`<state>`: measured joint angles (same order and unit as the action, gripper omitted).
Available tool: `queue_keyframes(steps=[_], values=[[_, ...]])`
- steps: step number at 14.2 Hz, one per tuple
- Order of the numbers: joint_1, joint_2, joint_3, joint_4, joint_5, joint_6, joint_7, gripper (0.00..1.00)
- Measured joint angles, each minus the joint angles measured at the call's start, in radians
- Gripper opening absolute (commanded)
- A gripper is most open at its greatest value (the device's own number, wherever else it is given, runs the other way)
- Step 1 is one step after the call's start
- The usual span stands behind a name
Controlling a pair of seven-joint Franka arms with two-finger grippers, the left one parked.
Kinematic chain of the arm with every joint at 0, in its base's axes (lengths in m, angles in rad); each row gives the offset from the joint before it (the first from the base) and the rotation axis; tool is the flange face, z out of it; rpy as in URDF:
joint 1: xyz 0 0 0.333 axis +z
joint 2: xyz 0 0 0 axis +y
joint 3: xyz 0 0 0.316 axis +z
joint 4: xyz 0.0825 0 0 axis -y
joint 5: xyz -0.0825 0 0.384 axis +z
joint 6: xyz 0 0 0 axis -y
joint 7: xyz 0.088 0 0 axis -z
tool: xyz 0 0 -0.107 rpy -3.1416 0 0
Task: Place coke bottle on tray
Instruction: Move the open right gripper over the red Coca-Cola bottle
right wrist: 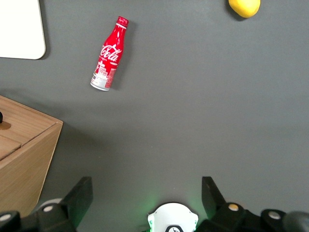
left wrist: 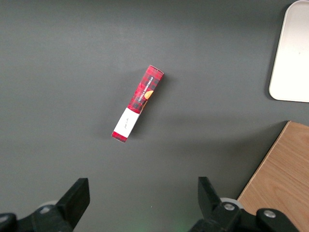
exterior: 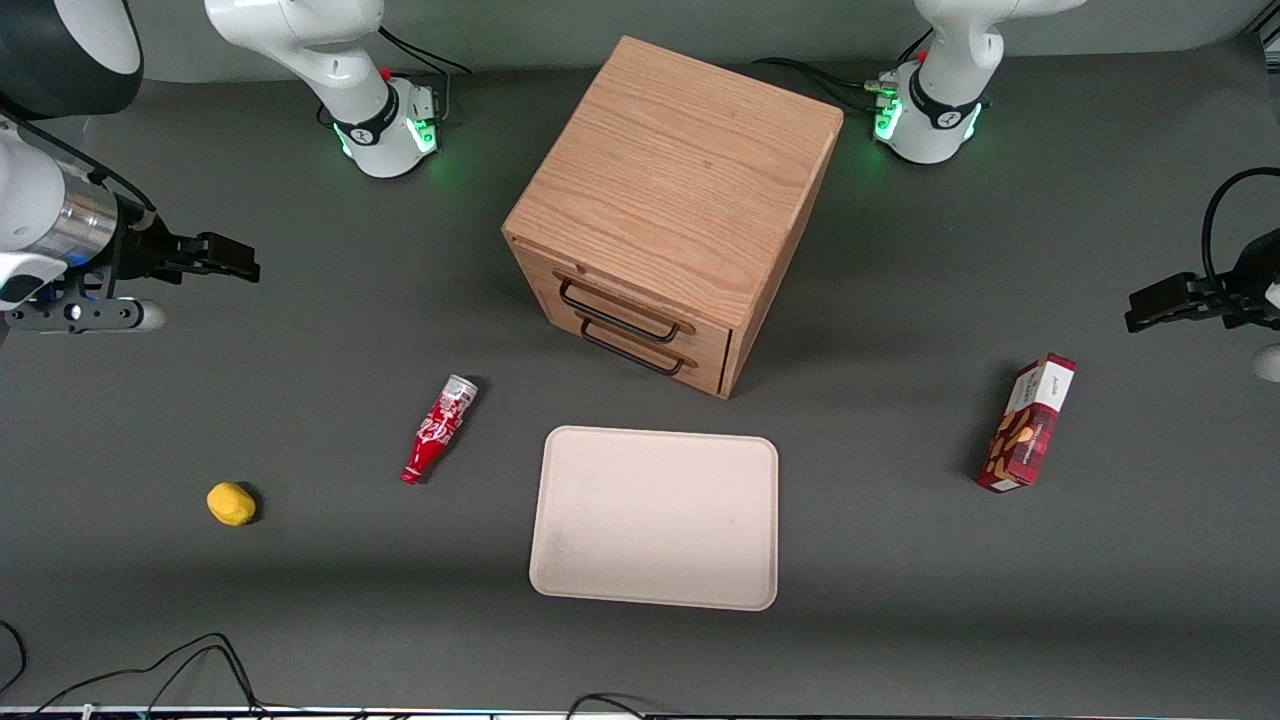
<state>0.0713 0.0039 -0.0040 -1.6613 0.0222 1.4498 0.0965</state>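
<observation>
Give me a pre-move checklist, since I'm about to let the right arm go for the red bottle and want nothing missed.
1. Small red contour bottle located, lying on its side on the dark table, beside the tray: ok.
2. Bottle free of other things, the yellow rounded object well apart: ok.
3. Pale beige rectangular tray bare, room to set the bottle down: ok.
4. Pincer open and holding nothing, high above the table at the working arm's end: ok.
5. Wooden drawer cabinet, both drawers shut, clear of the bottle-to-tray path: ok.
6. Bottle's cap tight: cannot tell.
</observation>
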Motion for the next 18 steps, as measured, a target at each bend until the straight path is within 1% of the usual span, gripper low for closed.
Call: queue_keyframes(steps=[7, 10, 12, 16, 18], values=[[0.0, 0.014, -0.009, 0.043, 0.0, 0.002, 0.01, 1.0], [-0.001, 0.068, -0.009, 0.082, 0.014, 0.012, 0.014, 1.0], [-0.001, 0.137, -0.003, 0.113, 0.024, 0.042, 0.037, 1.0], [0.003, 0.285, 0.04, 0.149, 0.08, 0.18, 0.25, 1.0], [0.024, 0.338, 0.052, 0.144, 0.085, 0.247, 0.36, 1.0]])
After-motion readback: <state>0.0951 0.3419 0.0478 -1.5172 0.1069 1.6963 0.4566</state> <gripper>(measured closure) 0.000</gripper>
